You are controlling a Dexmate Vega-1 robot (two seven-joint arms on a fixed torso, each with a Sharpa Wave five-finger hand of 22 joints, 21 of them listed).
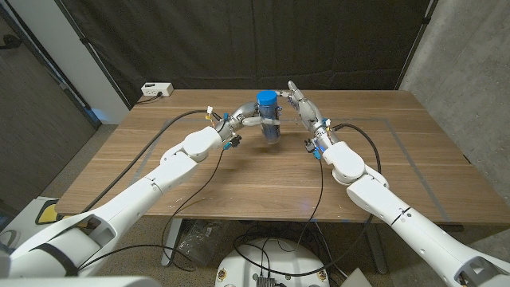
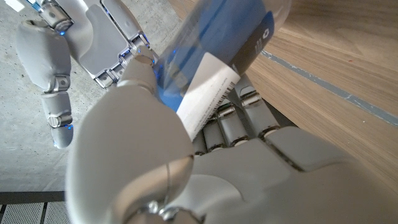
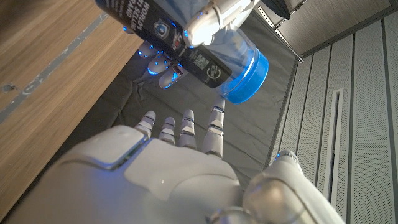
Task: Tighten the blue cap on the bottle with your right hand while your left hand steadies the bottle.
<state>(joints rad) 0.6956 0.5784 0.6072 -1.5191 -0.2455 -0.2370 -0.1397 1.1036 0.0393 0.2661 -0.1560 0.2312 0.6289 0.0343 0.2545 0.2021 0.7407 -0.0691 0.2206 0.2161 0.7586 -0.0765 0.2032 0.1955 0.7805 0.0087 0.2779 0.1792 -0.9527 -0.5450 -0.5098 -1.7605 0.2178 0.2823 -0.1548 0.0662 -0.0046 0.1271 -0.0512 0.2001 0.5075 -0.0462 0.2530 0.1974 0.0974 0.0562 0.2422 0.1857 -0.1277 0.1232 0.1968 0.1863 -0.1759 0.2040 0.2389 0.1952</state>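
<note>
Near the counter's (image 1: 239, 179) far edge, the left robot hand (image 1: 243, 116) grips the bottle (image 1: 271, 127); the right robot hand (image 1: 301, 104), spread, nears the blue cap (image 1: 266, 100). Next: closing on it, twisting.

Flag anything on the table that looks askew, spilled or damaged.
Nothing stands out. The bottle stands upright near the table's far middle, held by the left hand, with the blue cap seated on top. The right hand is beside the cap with its fingers apart. No spill or damage shows.
</note>
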